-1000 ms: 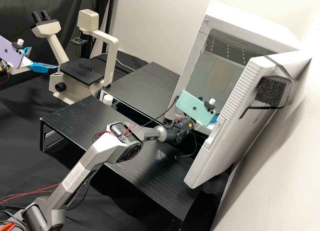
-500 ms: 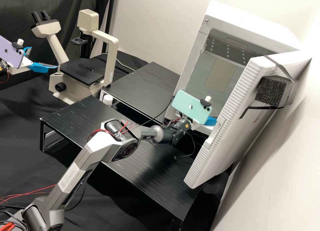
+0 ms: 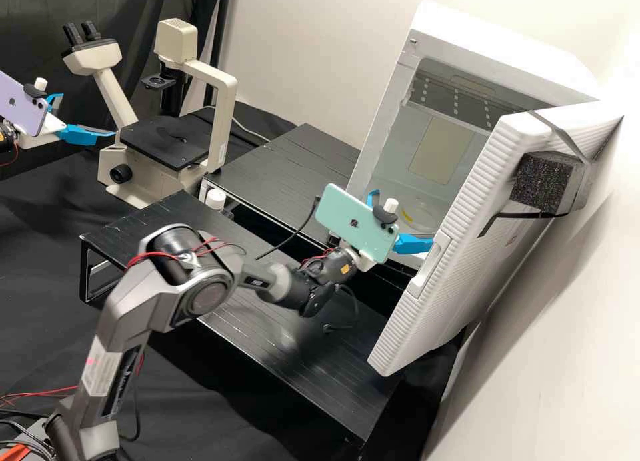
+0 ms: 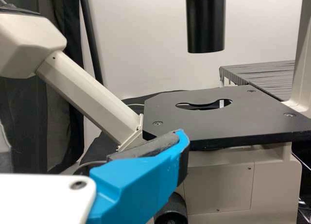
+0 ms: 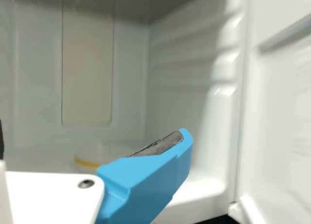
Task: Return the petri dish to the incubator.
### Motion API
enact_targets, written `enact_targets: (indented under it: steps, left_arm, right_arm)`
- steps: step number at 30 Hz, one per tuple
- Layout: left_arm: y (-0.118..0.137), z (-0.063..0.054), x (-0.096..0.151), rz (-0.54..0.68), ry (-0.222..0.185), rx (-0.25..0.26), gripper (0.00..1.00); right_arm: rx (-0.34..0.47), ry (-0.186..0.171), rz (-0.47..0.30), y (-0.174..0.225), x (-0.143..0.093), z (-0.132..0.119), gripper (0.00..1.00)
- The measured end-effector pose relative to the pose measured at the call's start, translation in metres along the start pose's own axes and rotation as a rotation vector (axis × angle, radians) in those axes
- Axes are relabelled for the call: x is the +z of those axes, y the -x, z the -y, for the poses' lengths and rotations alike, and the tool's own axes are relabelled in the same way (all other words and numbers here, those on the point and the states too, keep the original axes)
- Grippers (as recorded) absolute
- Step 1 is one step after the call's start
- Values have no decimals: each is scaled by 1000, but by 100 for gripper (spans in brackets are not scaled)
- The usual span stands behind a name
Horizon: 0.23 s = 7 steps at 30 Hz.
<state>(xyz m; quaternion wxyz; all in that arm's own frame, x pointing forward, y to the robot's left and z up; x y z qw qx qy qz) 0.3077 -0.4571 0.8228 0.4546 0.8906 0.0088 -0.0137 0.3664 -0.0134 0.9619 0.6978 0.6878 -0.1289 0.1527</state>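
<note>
- White wall (image 3: 300, 48) and black cloth (image 3: 33, 21) are seen behind the bench.
- Right hand (image 3: 405, 220): its two blue fingers (image 3: 413, 244) are held spread, with nothing gripped between them, at the open mouth of the incubator (image 3: 513, 54).
- The wrist is pointed into the chamber, carried over the black surface (image 3: 133, 241) by a bent arm (image 3: 130, 314), its elbow raised.
- Just past the hand, the petri dish (image 5: 104, 153), marked by a yellow band, is seen on the chamber floor, apparently apart from the fingers.
- The placing is judged to be done; what is left is likely the withdrawal and the closing of the door (image 3: 467, 201), which is swung wide beside the hand.
- For the next move, the hand should be drawn straight back, fingers kept apart, so that neither the dish is nudged nor the door frame brushed.
- Farther out, the left hand (image 3: 87, 116) is held beside the microscope (image 3: 220, 121), its fingers parted and empty.
</note>
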Motion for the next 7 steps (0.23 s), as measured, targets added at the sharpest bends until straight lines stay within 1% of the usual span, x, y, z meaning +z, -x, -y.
enact_targets:
  steps: [1,2,4,7]
  left_arm:
    - [0,0,0,0,0,0,100]
    - [0,0,0,0,0,0,100]
    - [0,0,0,0,0,0,100]
    - [0,0,0,0,0,0,100]
  right_arm:
    - [41,-28,-35,10,-5,-4,100]
    - [61,-50,-53,19,-7,-5,100]
    - [77,-86,-81,35,-10,-5,100]
    - [80,-114,-86,53,-15,-5,100]
